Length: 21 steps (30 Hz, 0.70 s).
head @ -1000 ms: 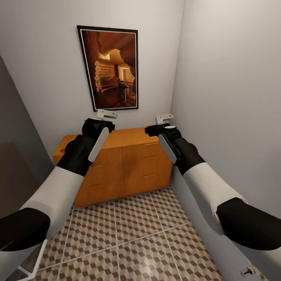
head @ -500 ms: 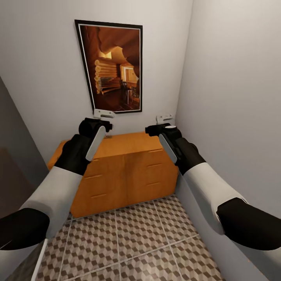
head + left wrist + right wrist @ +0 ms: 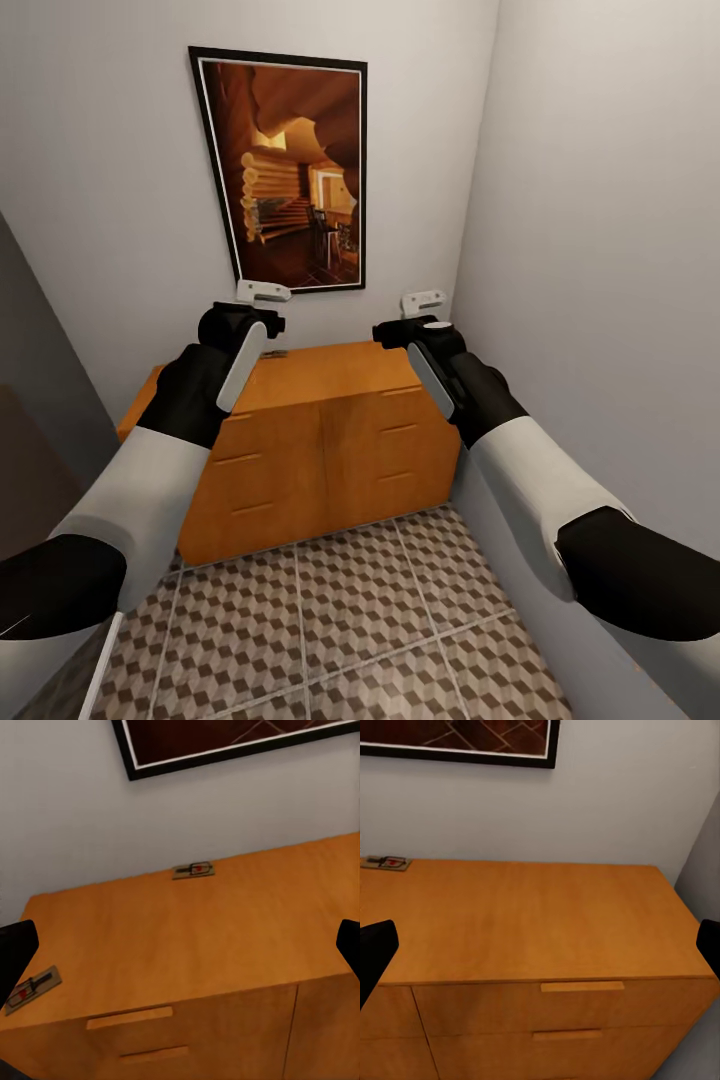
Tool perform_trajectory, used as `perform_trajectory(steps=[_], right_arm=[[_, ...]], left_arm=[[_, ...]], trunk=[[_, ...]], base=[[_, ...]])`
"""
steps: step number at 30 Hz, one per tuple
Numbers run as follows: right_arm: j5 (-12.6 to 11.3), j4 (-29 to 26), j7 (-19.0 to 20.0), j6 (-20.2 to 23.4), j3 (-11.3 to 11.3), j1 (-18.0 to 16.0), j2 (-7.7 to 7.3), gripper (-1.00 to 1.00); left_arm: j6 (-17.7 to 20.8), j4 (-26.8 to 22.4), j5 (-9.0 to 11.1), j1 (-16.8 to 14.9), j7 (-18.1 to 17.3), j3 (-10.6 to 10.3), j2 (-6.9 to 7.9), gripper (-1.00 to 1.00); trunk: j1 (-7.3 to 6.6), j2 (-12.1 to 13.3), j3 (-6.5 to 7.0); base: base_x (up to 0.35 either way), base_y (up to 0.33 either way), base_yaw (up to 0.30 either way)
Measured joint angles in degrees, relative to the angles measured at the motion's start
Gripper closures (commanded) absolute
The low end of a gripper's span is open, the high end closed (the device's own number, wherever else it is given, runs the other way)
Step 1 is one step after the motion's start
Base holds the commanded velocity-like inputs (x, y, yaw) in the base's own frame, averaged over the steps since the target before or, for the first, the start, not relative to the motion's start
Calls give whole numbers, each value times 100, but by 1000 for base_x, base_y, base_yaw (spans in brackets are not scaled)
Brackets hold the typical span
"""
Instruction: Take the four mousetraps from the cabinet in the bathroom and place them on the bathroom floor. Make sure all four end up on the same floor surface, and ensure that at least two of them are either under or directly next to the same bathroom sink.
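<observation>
1. Walls [image 3: 120, 150]: pale grey, plain; rear wall plus side wall to robot's right form a narrow alcove.
2. Bathroom floor [image 3: 330, 610]: square tiles w/ brown/beige/white cube print, pale grout; runs up to cabinet base.
3. Cabinet [image 3: 330, 440]: low, wide, orange-brown wood, against rear wall, right end close to side wall. Wooden bar handles on drawer fronts. Top flat, seen in both wrist views [image 3: 210, 937] [image 3: 532, 922].
4. Framed picture [image 3: 290, 170]: dark frame, white inner border, log-cabin interior in warm browns; hangs on rear wall above cabinet.
5. Left arm [image 3: 150, 480]: white forearm, black wrist; held up in front of cabinet's left half.
6. Right arm [image 3: 520, 470]: same build; held up in front of cabinet's right half, near side wall.
7. Left gripper [image 3: 262, 292]: fingers spread wide apart, nothing between them; raised above cabinet top, not touching it.
8. Right gripper [image 3: 424, 300]: fingers likewise wide apart, holding nothing; above cabinet's right rear.
9. Mousetraps: two seen, both lying flat on cabinet top. One [image 3: 193, 870] near rear edge by wall, also in right wrist view [image 3: 386, 862]; other [image 3: 31, 988] near top's left front corner. Tan boards, dark wire, red mark. Well apart from each other.
</observation>
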Motion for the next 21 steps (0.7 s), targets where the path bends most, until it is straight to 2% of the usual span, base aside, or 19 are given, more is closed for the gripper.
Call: perform_trajectory(steps=[7, 21], right_arm=[[9, 1, -6, -14, 0, 0, -5, -100], [10, 2, -8, -25, 4, 7, -7, -100]], left_arm=[[3, 2, 7, 29, 0, 0, -14, -100], [-5, 5, 11, 113, -8, -8, -53, -100]], trunk=[[0, 0, 0], [0, 0, 0]], base=[[2, 0, 178], [0, 0, 279]])
